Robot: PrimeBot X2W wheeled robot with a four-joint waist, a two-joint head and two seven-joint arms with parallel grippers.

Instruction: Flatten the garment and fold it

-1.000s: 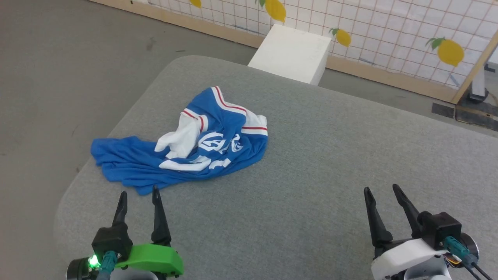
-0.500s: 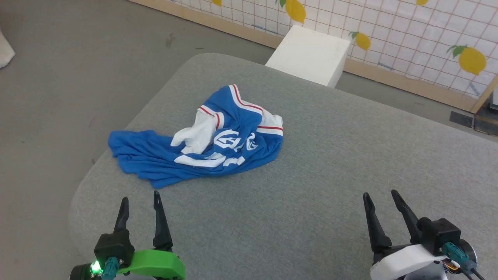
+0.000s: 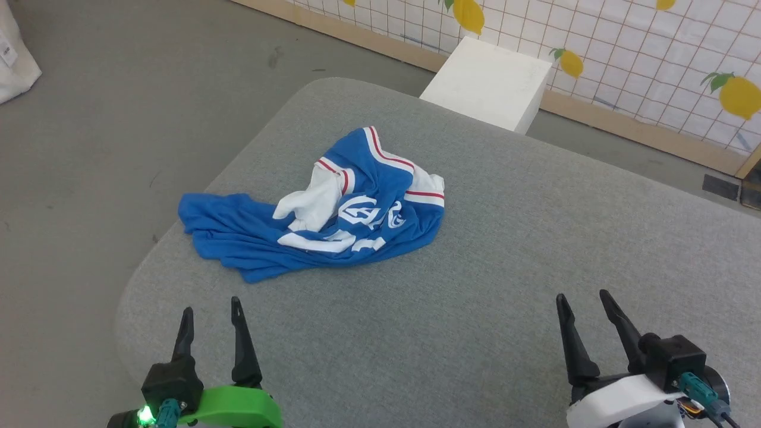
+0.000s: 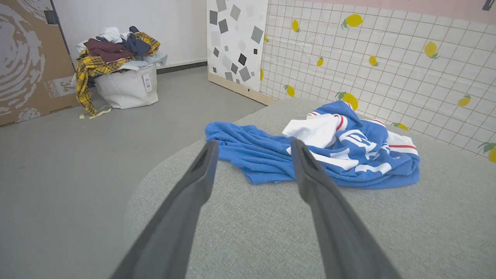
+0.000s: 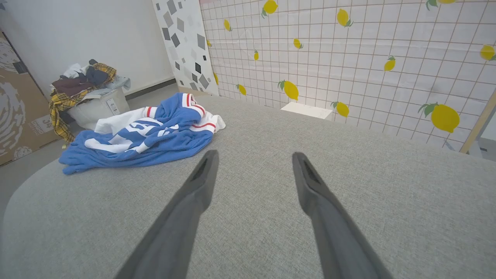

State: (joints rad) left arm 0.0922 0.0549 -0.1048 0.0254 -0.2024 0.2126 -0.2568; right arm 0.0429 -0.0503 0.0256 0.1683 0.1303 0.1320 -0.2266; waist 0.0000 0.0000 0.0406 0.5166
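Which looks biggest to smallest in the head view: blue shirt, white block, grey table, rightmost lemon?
1. grey table
2. blue shirt
3. white block
4. rightmost lemon
Block and lemon stand farther off, so real sizes stay unsure.

Could not read the crumpled lettering (image 3: pixel 370 213) on the shirt (image 3: pixel 250 238) ahead of the left gripper (image 3: pixel 211 304); lost some cloth behind one finger (image 4: pixel 316 193). Caught just a corner of a bag (image 3: pixel 13 56) far left.

A staged lab room — lemon-print partition (image 5: pixel 348 58), cardboard panel (image 4: pixel 23 58), clothes bin (image 4: pixel 128 89).
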